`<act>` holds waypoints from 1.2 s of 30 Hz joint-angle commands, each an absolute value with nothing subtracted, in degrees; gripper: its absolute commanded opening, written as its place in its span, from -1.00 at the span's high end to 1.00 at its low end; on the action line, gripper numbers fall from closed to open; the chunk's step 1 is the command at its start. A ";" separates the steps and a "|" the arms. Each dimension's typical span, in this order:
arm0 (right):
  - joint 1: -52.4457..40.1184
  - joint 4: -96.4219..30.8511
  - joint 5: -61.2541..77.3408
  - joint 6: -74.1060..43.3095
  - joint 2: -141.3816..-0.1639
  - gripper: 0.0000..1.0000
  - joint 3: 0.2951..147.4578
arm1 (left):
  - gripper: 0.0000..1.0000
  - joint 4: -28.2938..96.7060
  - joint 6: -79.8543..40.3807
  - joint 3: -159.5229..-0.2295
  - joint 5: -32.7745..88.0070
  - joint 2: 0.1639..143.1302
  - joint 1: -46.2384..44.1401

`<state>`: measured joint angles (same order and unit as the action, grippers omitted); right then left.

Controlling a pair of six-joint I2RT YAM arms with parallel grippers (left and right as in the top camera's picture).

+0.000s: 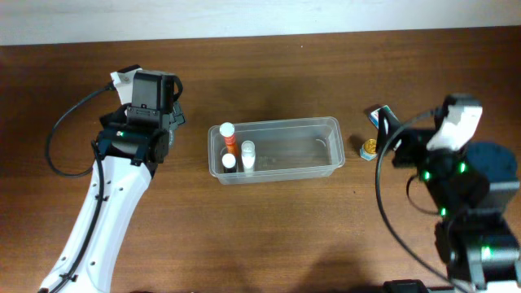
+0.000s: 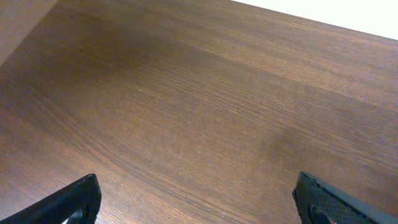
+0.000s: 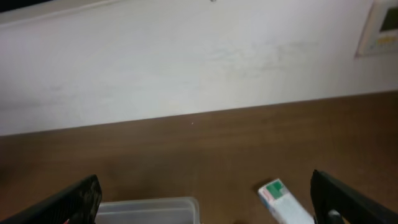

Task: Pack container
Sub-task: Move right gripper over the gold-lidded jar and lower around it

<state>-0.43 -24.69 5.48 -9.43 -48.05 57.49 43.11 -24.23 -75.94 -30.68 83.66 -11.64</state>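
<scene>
**Table** (image 1: 269,236): dark brown wood grain, carrying all items listed.

**Container** (image 1: 303,147): clear rectangular tub with rounded corners and a rim. It lies lengthwise at the table's centre, between the two arms and apart from both. One corner also shows at the lower edge of the right wrist view (image 3: 152,208).

**Contents, at the container's left end:**
- one orange bottle (image 1: 229,137) with a white cap
- one white bottle (image 1: 247,155)
- one further white-capped bottle (image 1: 229,162), just beside the other two

The rest of the tub's floor is bare.

**Outside the container, to its right:**
- one small white-and-green box (image 3: 280,198), near the far edge
- one small yellow-gold item (image 1: 369,147), just off the tub's right end; too small to identify

**Left claw** (image 2: 196,200): jaws spread wide, nothing between them. It is above bare wood to the left of the container.

**Right claw** (image 3: 208,200): jaws spread wide, holding nothing. It faces the pale wall (image 3: 186,68), with the tub's corner and the box low in its view.
</scene>
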 commanded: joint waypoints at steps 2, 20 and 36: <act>-0.27 -24.80 5.15 -5.76 -52.38 -0.97 61.93 | -0.99 43.13 -23.90 -76.05 -31.29 82.48 -11.46; 0.16 -32.36 -16.95 7.73 -63.42 -0.97 61.95 | -0.99 43.13 -23.90 -76.05 -31.29 82.48 -11.46; 21.04 -49.67 6.09 14.70 -87.50 -0.87 80.27 | -0.99 43.16 -23.92 -76.05 -31.29 82.48 -11.44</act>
